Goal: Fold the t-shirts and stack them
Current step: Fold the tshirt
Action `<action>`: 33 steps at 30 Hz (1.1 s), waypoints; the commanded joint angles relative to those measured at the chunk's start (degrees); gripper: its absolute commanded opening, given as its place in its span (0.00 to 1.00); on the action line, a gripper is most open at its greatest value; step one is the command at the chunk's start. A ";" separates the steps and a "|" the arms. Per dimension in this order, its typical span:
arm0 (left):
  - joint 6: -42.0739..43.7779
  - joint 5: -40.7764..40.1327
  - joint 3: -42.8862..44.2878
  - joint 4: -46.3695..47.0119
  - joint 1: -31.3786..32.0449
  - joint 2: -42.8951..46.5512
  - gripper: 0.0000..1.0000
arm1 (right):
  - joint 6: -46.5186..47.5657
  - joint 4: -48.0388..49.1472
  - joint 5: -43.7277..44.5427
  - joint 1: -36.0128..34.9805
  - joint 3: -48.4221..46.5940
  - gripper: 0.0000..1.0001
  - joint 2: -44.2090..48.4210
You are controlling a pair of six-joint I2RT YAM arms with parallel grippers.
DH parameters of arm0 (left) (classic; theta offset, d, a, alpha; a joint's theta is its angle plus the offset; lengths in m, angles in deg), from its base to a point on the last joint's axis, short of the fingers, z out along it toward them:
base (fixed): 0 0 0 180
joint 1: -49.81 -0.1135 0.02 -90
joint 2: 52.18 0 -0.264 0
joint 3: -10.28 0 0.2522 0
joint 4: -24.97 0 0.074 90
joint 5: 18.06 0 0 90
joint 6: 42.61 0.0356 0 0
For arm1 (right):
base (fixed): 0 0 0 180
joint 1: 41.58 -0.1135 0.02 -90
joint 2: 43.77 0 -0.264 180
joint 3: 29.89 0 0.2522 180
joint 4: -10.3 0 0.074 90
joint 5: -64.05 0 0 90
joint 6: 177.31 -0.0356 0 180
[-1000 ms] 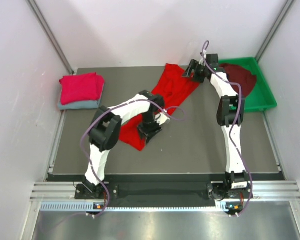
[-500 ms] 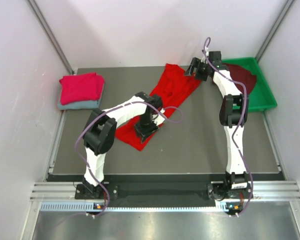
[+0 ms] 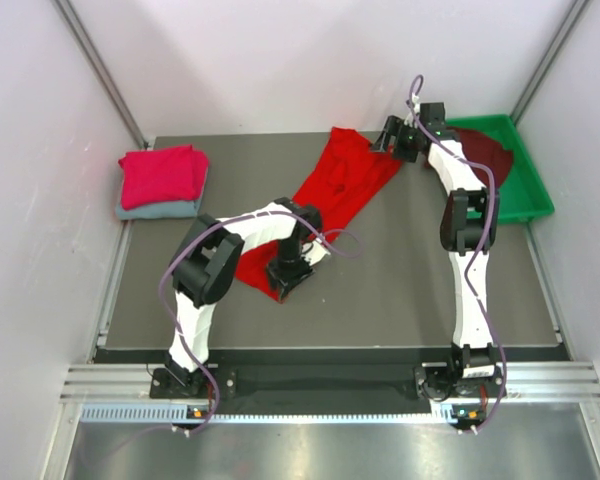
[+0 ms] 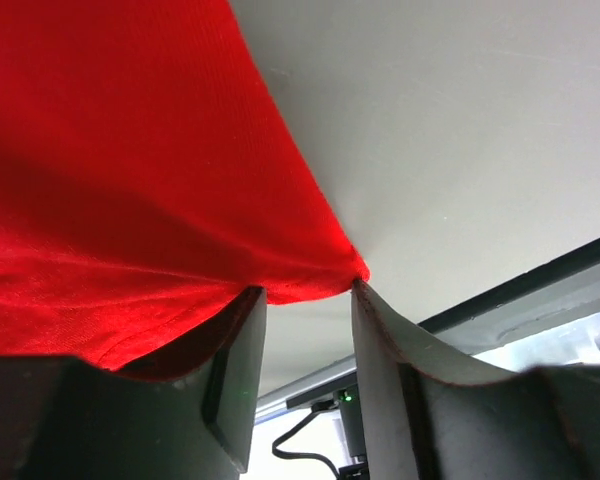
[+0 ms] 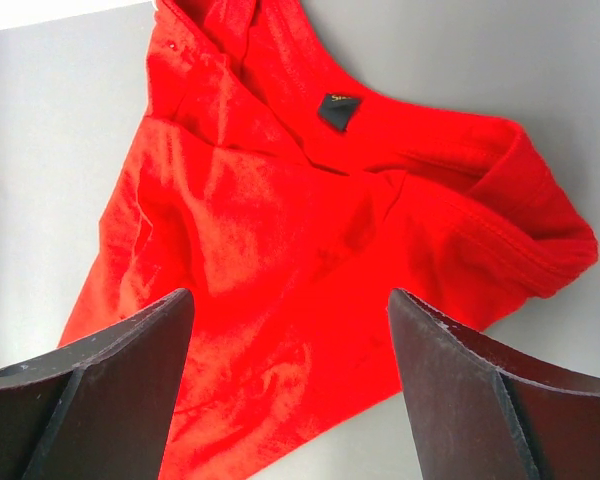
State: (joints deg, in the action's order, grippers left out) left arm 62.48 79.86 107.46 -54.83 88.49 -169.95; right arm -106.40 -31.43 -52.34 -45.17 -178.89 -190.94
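The bright red t-shirt (image 3: 335, 185) lies stretched in a diagonal band across the dark table. My left gripper (image 3: 285, 275) is at its near, lower corner. In the left wrist view, the red cloth (image 4: 130, 150) has its hem touching both fingertips of that gripper (image 4: 305, 292). The jaws stand partly open and the red shirt's corner lies between them. My right gripper (image 3: 395, 135) hovers wide open over the shirt's far collar end (image 5: 280, 200), holding nothing (image 5: 288, 295). A crimson-pink t-shirt (image 3: 163, 172) lies folded on a grey-blue one (image 3: 160, 209) at the back left. The dark maroon t-shirt (image 3: 480, 150) lies in the tray.
A green plastic tray (image 3: 528, 195) stands at the back right, close to the right arm. Pale walls enclose the table on three sides. A black rail runs along the near edge (image 3: 330, 352).
My left gripper has slid toward the near left along the red shirt's lower end, and its jaws have narrowed slightly. The right gripper has shifted a little to the right.
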 commanded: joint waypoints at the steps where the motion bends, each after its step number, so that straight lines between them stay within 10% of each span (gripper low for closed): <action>1: -0.68 2.36 0.08 0.83 0.17 -1.40 0.44 | 0.81 0.89 0.11 0.78 -0.29 0.79 3.12; 12: -1.38 6.05 2.54 -0.49 1.58 -5.80 0.00 | -0.68 1.16 0.29 1.05 -2.40 0.79 -0.13; 33: -0.59 11.50 28.54 -5.06 14.49 -19.24 0.00 | -0.07 0.98 -0.24 3.16 -3.19 0.79 0.57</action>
State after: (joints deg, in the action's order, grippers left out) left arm 61.04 87.42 130.82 -67.29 101.49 -186.72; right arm -106.93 -31.78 -52.39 -42.44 -179.50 -191.60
